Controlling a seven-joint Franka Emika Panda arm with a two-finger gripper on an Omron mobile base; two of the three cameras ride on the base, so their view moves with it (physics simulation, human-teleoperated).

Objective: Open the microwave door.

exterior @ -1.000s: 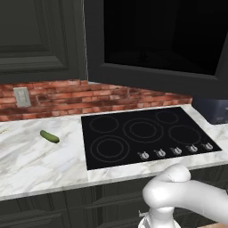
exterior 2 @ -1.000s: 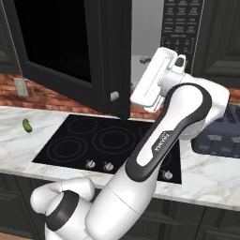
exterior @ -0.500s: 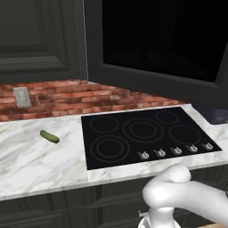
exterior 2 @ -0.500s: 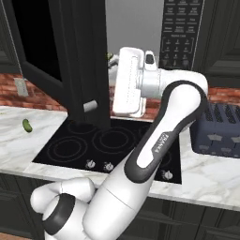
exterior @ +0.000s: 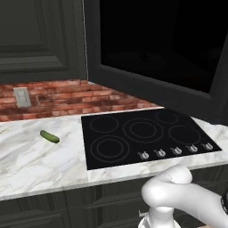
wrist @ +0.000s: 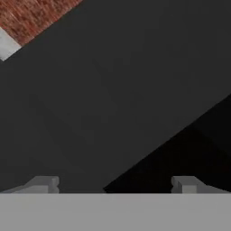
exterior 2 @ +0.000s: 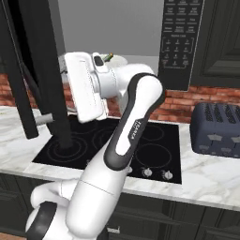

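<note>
The microwave door (exterior: 156, 49) is a wide black panel with a dark window, and it hangs swung far out over the cooktop. From the right it appears nearly edge-on as black bars (exterior 2: 49, 79), with the grey microwave cavity (exterior 2: 112, 28) open behind it. My gripper (exterior 2: 65, 77) reaches left from the white hand and sits right up against the door's inner side. Up close, the black door frame (wrist: 103, 99) lies just beyond the two fingertips (wrist: 43, 182). The gripper (wrist: 113, 182) is open and holds nothing.
A black glass cooktop (exterior: 142, 138) lies in the marble counter (exterior: 35, 164) below the door. A green cucumber (exterior: 49, 136) lies to its left, under a wall outlet (exterior: 21, 96). A dark toaster (exterior 2: 218, 129) stands at the right. The microwave's keypad (exterior 2: 180, 42) is above it.
The door has swung further open, from facing the right camera to nearly edge-on. My hand has moved left along with it, jaws still open.
</note>
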